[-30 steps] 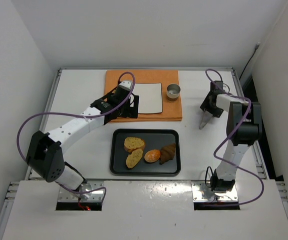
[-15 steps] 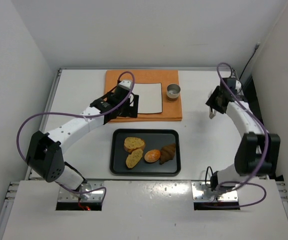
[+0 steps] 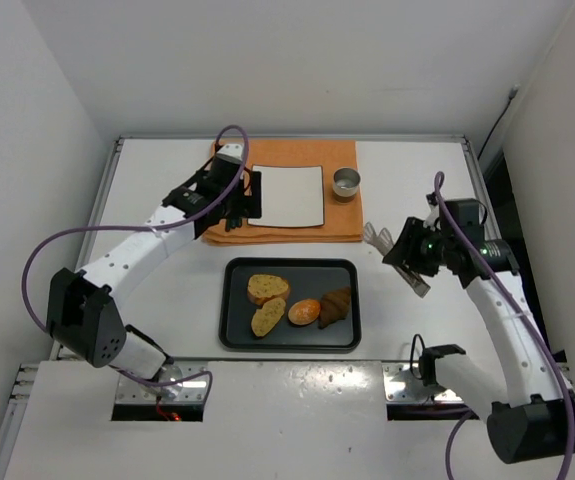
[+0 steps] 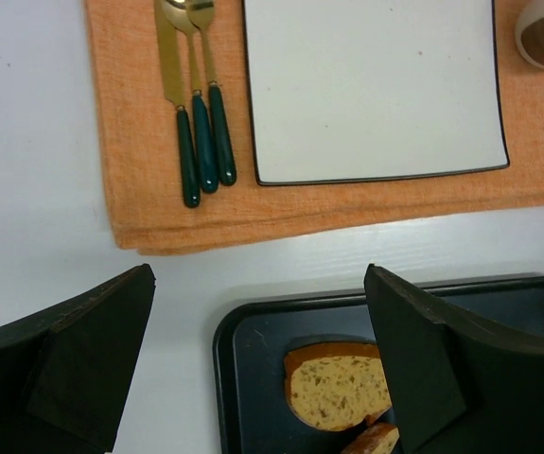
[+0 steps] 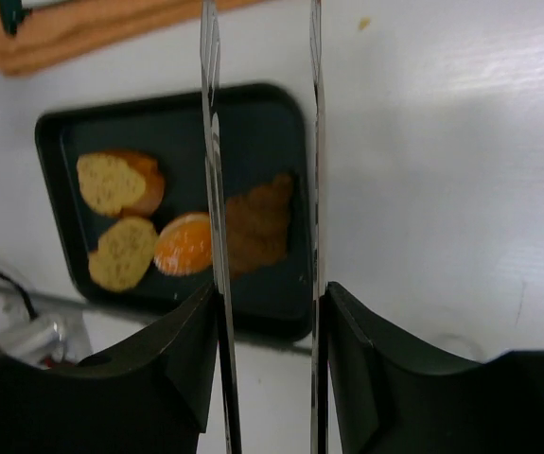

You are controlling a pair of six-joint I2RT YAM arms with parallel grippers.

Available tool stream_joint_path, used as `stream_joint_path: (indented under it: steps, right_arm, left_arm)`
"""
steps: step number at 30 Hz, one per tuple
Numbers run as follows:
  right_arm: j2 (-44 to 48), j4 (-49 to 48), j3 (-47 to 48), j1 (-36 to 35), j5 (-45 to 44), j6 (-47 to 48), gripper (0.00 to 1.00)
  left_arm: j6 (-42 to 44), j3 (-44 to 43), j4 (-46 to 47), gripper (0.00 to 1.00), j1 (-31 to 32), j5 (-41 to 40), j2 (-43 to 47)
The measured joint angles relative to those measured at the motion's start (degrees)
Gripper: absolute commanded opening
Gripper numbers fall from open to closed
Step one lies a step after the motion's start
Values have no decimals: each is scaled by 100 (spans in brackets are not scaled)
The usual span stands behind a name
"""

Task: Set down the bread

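Black tray (image 3: 235, 340) on bench (image 3: 167, 300) holds two bread slices (image 3: 267, 288), an orange roll (image 3: 304, 312) and a dark croissant (image 3: 336, 305). Orange placemat (image 3: 342, 222) carries white square plate (image 3: 287, 195), metal cup (image 3: 346, 182) and green-handled cutlery (image 4: 196, 113). Left tool (image 3: 250, 196) spread wide, empty, over placemat's left side. Right tool (image 3: 414, 250) clamps metal tongs (image 3: 377, 238) right of tray.

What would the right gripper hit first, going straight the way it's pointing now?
Probably the dark brown pastry on the black tray, framed between its thin metal tongs; depth is unclear.
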State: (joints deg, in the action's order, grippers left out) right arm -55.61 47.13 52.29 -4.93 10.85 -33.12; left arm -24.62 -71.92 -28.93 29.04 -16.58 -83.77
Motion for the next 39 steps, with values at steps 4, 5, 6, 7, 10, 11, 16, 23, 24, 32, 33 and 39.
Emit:
stream_joint_path:
  steps: [4,5,6,7,10,11,16,23,24,32,33,39]
  right_arm:
    - [70,636,114,-328,426,160,46]
    - [59,833,164,-444,498,208,46]
    - [50,962,208,-520,573,236,46]
    - [37,1060,254,-632,634,256,45]
    - [-57,1167,367,-986,824,306,44]
    - [-125,1167,387,-1134,887,315,44]
    - [-732,1012,638,-1912,918,299,45]
    - [-1714,306,979,-2885,756,221,46]
    - [-1821,205,977,-2970,739,197,46]
    - [-2389,-542,859,-3276,577,13,50]
    - [-2483,-603,850,-3285,566,9,50]
    - [-2872,-828,638,-3386,564,-9,50]
  left_arm:
    - [20,-59,-52,99,-107,-20,0]
    - [22,-76,-59,99,-127,-20,0]
    - [22,-94,-66,99,-138,-17,-2]
    - [20,-105,-61,99,-151,-17,-4]
    - [15,-142,-66,99,-177,-11,-33]
    - [15,-144,-63,99,-177,2,-37]
    - [-7,-164,-114,99,-188,70,-85]
    - [-7,-260,-223,99,-262,92,-114]
    - [-7,-260,-232,99,-280,90,-114]
    - [-4,-260,-293,99,-428,68,-114]
    - [-2,-260,-313,99,-442,68,-114]
    - [-4,-293,-402,99,-494,72,-114]
